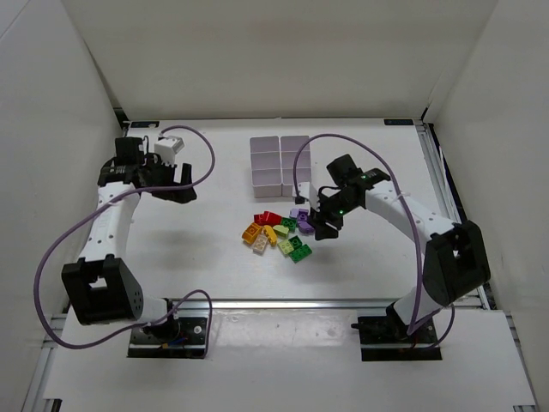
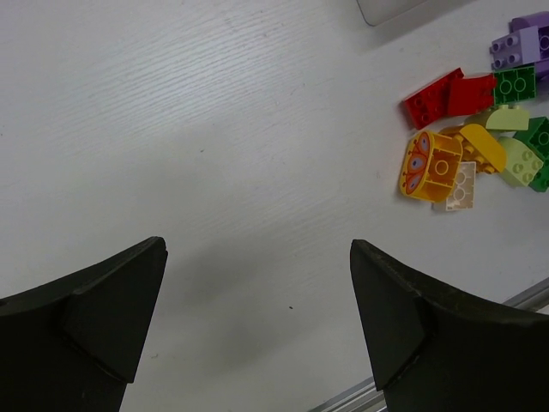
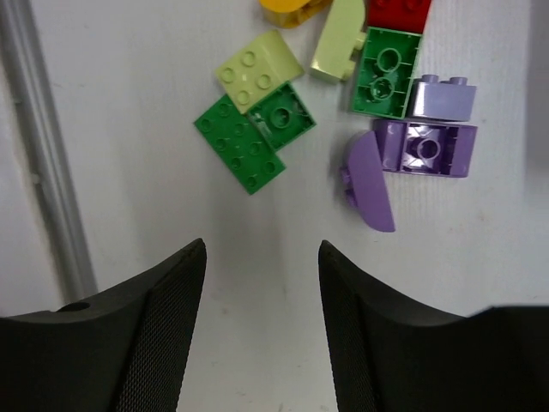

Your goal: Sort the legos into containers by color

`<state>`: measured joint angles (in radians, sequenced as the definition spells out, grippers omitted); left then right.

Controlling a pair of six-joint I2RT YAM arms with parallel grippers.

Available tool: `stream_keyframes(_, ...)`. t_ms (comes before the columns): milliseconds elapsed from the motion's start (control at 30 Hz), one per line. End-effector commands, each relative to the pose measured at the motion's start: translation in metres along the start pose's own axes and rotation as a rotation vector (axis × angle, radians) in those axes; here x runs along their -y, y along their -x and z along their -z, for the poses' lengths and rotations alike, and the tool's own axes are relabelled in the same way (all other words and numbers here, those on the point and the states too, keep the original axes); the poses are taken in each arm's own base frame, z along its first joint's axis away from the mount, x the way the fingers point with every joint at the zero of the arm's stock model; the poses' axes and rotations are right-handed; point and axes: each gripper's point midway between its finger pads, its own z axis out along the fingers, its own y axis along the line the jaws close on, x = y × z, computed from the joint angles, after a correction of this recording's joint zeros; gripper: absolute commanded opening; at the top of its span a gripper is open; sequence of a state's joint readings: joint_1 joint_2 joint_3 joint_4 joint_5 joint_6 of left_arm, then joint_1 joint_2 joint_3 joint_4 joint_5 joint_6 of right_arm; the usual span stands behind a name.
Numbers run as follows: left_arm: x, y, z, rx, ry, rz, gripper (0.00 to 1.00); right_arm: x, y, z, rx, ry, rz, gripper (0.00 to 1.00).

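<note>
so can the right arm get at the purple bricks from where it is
Probably yes: the right claw hangs close beside the purple bricks, bare table between them, nothing stacked on top.

Left gripper (image 2: pixel 257 249) spread wide; right gripper (image 3: pixel 262 249) narrower, seemingly empty.

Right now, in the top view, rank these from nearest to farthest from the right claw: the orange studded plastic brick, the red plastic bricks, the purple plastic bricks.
1. The purple plastic bricks, just left of the right claw.
2. The red plastic bricks, farther left.
3. The orange studded plastic brick, leftmost of the three.
</note>
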<state>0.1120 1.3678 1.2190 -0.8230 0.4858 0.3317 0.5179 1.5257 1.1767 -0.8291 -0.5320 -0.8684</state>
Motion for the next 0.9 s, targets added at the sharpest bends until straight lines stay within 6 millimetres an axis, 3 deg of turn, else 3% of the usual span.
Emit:
stream_keyframes(0, -0.004, 0.016, 0.003, 0.025, 0.012, -0.026, 0.99, 0.029, 0.001, -0.010, -0.006, -0.082, 0.109, 0.60)
stream_keyframes(133, -0.009, 0.021, -0.003, 0.021, 0.012, -0.024, 0.99, 0.047, 0.005, -0.016, -0.001, -0.115, 0.163, 0.59)
stream_keyframes(567, -0.025, 0.023, -0.013, 0.000, 0.052, -0.018, 0.99, 0.062, -0.017, -0.047, -0.064, -0.060, 0.192, 0.59)
stream_keyframes(867, -0.029, 0.022, -0.017, -0.015, 0.064, -0.007, 0.99, 0.085, -0.028, -0.065, -0.097, -0.105, 0.168, 0.59)
